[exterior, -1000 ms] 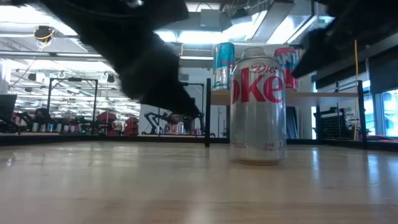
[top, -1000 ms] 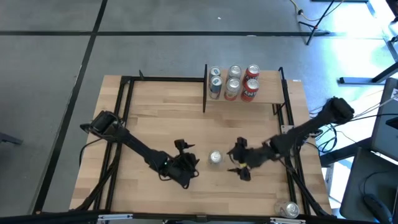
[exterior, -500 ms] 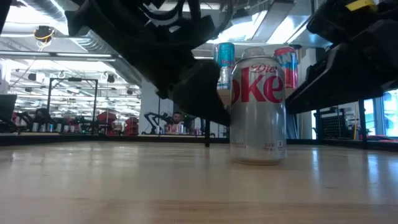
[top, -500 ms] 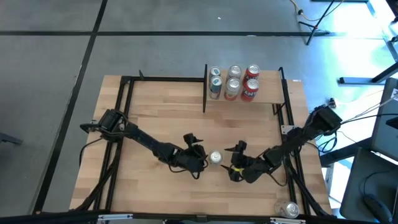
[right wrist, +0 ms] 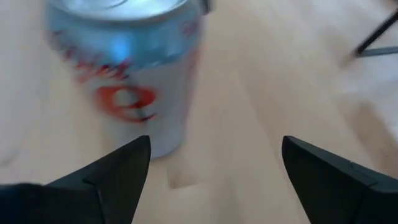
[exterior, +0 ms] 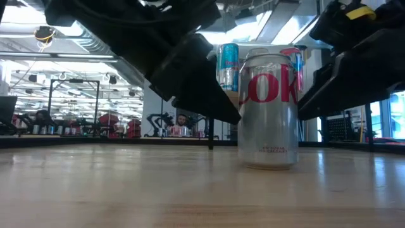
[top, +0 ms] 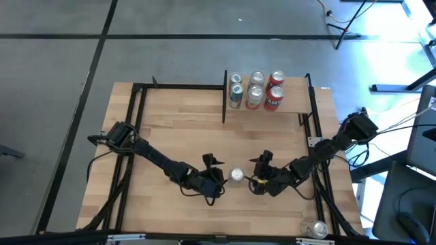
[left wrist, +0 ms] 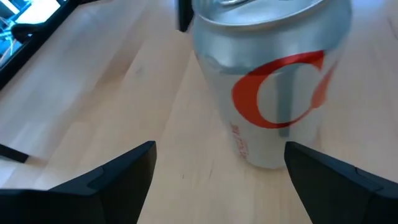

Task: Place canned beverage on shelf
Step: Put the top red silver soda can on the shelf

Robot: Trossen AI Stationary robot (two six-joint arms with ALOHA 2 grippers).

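A silver Diet Coke can [top: 236,175] stands upright on its base on the tabletop, and it also shows in the low view [exterior: 269,107]. My left gripper [top: 219,182] is open just left of the can, which sits ahead between its fingers in the left wrist view [left wrist: 273,81]. My right gripper [top: 254,182] is open just right of the can, which is off to one side in its wrist view [right wrist: 130,81]. The shelf [top: 293,103], a small wood board with black posts, stands at the far edge with several cans on it. My left gripper has its open fingers close to the can's middle, coming at a slant from the table's left. I cannot tell whether it touches the can. My right gripper stands near the can's other side, and I cannot tell whether it touches.
Several cans [top: 255,90] stand on the shelf's left and middle parts, and its right part is bare board. Another can [top: 315,229] lies at the table's near right corner. A black frame [top: 136,136] runs along the table's sides.
The right gripper has come down, and both have moved in on the can, the left from the table's left, the right from the right. The can has shifted a little toward the near edge and turned about its upright axis, showing a different part of its label.
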